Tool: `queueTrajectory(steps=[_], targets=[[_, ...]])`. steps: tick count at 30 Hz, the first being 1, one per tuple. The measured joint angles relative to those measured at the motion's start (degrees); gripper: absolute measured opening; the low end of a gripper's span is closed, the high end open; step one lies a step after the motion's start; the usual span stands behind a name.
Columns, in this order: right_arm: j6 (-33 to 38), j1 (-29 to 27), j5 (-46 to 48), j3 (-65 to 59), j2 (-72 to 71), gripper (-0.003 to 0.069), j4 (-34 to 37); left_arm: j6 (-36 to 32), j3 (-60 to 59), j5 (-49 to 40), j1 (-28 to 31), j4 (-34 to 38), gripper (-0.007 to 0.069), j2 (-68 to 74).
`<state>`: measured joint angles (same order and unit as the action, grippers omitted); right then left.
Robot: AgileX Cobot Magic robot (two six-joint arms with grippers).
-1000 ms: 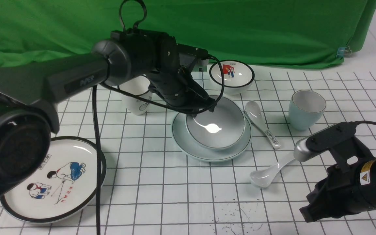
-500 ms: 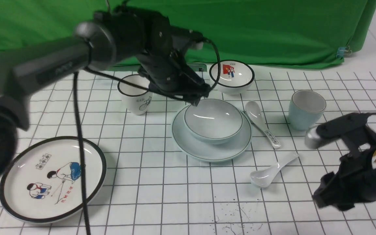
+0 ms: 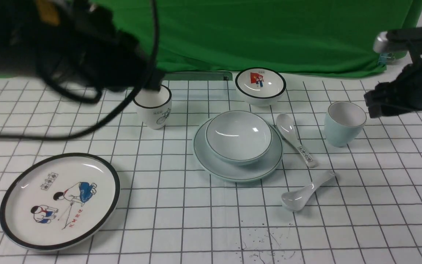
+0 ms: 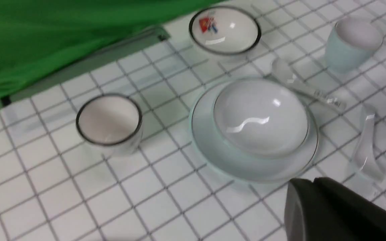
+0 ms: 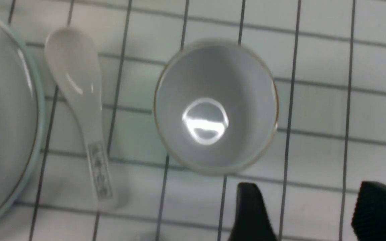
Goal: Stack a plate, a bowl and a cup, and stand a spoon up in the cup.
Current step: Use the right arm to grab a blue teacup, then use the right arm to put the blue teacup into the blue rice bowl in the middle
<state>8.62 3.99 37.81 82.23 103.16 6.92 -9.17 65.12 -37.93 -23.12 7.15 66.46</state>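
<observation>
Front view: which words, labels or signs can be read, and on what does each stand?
No text is readable.
Cartoon plate: boxed dark characters and red characters, too small.
Printed spoon: dark handle print, too small.
Small bowl: faint marks beside red picture, blurred.

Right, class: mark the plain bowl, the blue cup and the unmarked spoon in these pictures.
plain bowl (image 3: pixel 239 137), front view, inner base.
blue cup (image 3: pixel 341 135), front view, outer wall.
unmarked spoon (image 3: pixel 308 190), front view, neck where handle meets scoop.
</observation>
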Motion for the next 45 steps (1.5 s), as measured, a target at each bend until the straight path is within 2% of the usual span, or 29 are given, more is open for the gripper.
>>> queueTrajectory(steps=[4, 7, 12, 13, 15, 19, 25, 30, 32, 36, 41, 45], targets=[[0.00, 0.00, 1.34, 5.89, 5.85, 0.0424, -0.01, 1.54, -8.96, -1.30, 0.95, -3.76, -0.0038, -6.71], [0.00, 0.00, 1.93, 9.21, 10.95, 0.0365, -0.01, 2.87, -16.61, -2.73, 1.45, -8.12, -0.0038, -13.22], [0.23, 0.00, 2.39, 9.81, 13.83, 0.0169, 0.06, 3.53, -25.72, -3.12, 1.51, -12.26, -0.0036, -21.81], [0.23, 0.00, 2.46, 9.81, 13.83, 0.0161, 0.06, 3.53, -25.98, -3.00, 1.51, -12.43, -0.0036, -22.08], [0.70, 0.00, 2.45, 9.93, 13.83, 0.0083, 0.06, 3.90, -29.05, -0.16, 1.51, -13.96, -0.0036, -25.30], [2.22, 0.00, 3.41, 10.60, 13.77, 0.0080, 0.24, 4.38, -31.44, 5.62, 1.51, -14.58, -0.0036, -28.15], [3.75, 2.23, 12.39, 17.23, 10.30, 0.0080, 3.34, 6.99, -32.24, 10.29, 1.51, -14.58, -0.0036, -28.68], [4.83, 12.31, 14.24, 23.19, 7.14, 0.0080, 5.34, 8.27, -32.41, 12.61, 1.58, -14.39, -0.0036, -28.15], [5.00, 18.19, 12.41, 24.20, 8.04, 0.0080, 6.11, 8.66, -32.41, 12.78, 1.60, -13.90, -0.0036, -28.12], [4.25, 24.04, 9.04, 24.20, 13.11, 0.0080, 3.71, 8.77, -32.41, 12.79, 1.66, -13.25, -0.0036, -28.12], [0.82, 25.04, 8.20, 24.09, 19.30, 0.0080, -2.01, 9.17, -32.41, 12.67, 1.71, -12.50, -0.0036, -28.12], [0.02, 24.87, 7.79, 24.10, 19.98, 0.0080, -2.65, 9.17, -32.41, 12.52, 1.71, -12.37, -0.0036, -28.12]])
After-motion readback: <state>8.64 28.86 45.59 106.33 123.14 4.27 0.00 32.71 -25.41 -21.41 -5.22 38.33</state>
